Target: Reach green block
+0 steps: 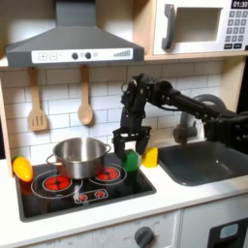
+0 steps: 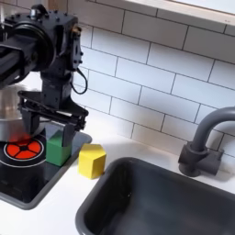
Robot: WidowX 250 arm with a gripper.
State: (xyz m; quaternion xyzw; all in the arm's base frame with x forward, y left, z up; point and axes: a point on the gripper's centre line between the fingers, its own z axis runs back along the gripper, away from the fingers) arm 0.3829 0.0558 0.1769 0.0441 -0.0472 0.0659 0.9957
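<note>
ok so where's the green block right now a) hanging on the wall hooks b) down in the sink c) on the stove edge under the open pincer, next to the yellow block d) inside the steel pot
c: in the second exterior view the green block sits on the stove's edge between the open pincer's fingers, with the yellow block just to its right, short of the sink.

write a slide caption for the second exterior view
WidowX gripper hangs open over the green block at the toy stove's edge, yellow block beside it near the sink.
</note>
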